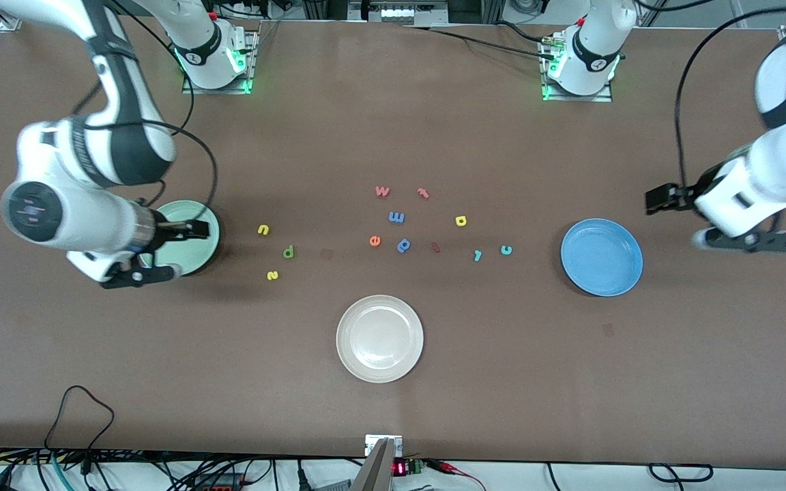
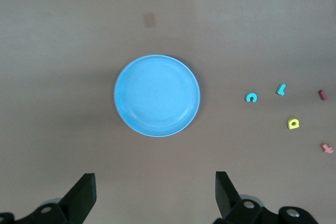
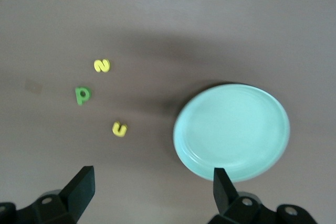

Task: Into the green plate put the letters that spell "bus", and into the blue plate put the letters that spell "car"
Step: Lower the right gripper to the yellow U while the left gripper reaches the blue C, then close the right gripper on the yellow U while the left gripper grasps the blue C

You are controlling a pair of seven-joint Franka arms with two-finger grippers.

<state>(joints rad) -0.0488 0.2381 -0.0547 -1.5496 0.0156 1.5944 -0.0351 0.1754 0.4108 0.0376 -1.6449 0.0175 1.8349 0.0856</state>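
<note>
— Fingers first: how do they stand?

— Both pairs are spread wide and hold nothing. The right gripper [image 3: 149, 192] hangs over the green plate [image 1: 196, 254] at the right arm's end of the surface [image 1: 393, 102]. The left gripper [image 2: 155, 195] hangs over bare surface near the blue plate [image 1: 601, 257], at the left arm's end.

— Where are the letters for "bus"?

— All three lie on the surface beside the green plate, toward the middle: the yellow u [image 1: 263, 230], the green b [image 1: 288, 252] and the yellow s [image 1: 272, 275], the s nearest the front camera.

— And "car"?

— They lie between the middle cluster and the blue plate: the teal c [image 1: 506, 250], the teal r [image 1: 477, 256] just beside it, and the yellow a [image 1: 461, 220] farther from the front camera.

— Anything else out there?

— A cream-white plate [image 1: 379, 338] nearest the front camera, and the other letters in the middle: a pink w [image 1: 383, 191], a blue m [image 1: 396, 217], an orange e [image 1: 375, 241] and a blue p [image 1: 404, 245].
</note>
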